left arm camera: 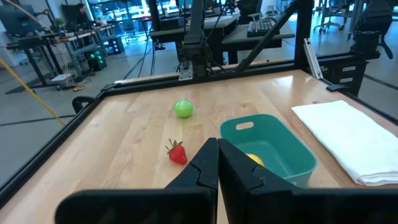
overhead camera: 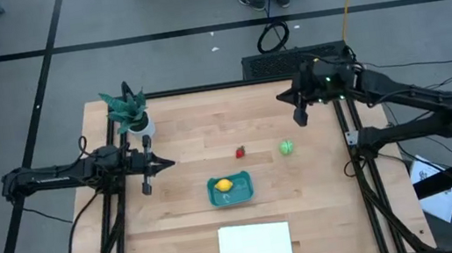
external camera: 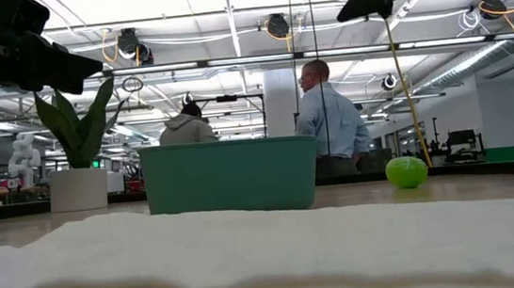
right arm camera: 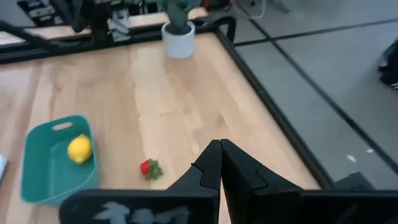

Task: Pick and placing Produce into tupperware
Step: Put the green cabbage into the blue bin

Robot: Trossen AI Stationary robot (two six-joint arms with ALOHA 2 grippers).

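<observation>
The teal tupperware (overhead camera: 230, 190) sits on the wooden table near its middle, with the yellow lemon (overhead camera: 224, 185) lying inside it. The red strawberry (overhead camera: 240, 151) and the round green fruit (overhead camera: 287, 147) rest on the table beyond the container, toward the far right. My left gripper (overhead camera: 165, 162) is shut and empty, held above the table's left part, pointing right at the fruits (left arm camera: 178, 152). My right gripper (overhead camera: 280, 97) is shut and empty, held high over the far right part of the table. The wrist views show the lemon (right arm camera: 79, 149) in the container (left arm camera: 268, 148).
A teal potted plant in a white pot (overhead camera: 129, 113) stands at the far left of the table. A folded white cloth (overhead camera: 255, 242) lies at the near edge. Two people (external camera: 328, 118) stand in the room behind. Bare wood lies between the fruits and the container.
</observation>
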